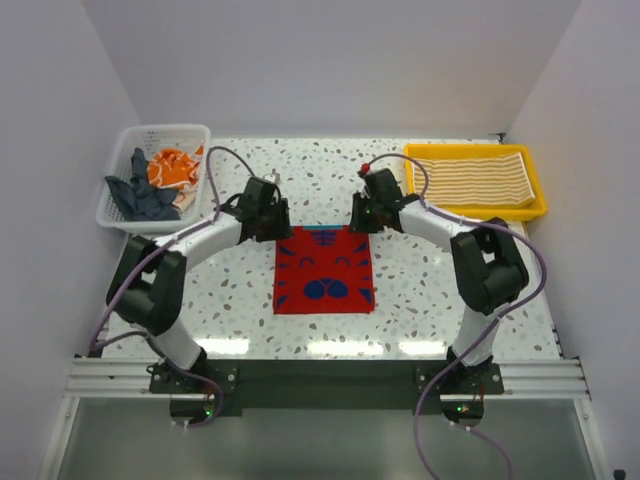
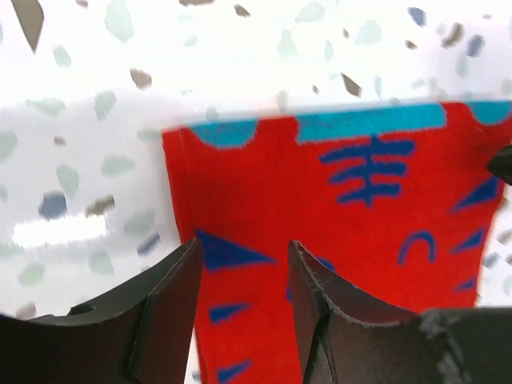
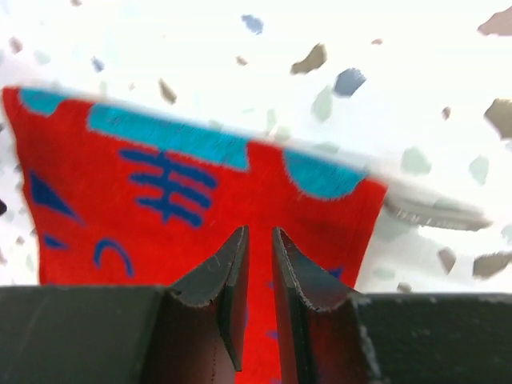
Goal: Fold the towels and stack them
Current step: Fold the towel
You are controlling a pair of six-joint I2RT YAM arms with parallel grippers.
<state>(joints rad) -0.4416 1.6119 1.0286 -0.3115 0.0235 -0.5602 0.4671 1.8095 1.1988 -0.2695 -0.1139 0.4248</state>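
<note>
A red rectangular towel with blue marks (image 1: 324, 270) lies flat on the speckled tabletop (image 1: 420, 290). Over its far corners hang the left pincer (image 2: 244, 248), jaws well apart, and the right pincer (image 3: 258, 232), jaws a slit apart, both empty. Beyond, a white mesh basket (image 1: 112, 200) holds an orange printed towel (image 1: 172, 168) and a dark blue-grey towel (image 1: 145, 200). A yellow plastic tray (image 1: 475, 212) holds a tan-and-white striped towel (image 1: 470, 175).

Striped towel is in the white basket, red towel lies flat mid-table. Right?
Not quite. The striped towel lies in the yellow tray, not in the white basket, which holds an orange towel and a dark towel. The top external view shows it. The red towel does lie flat mid-table.
</note>
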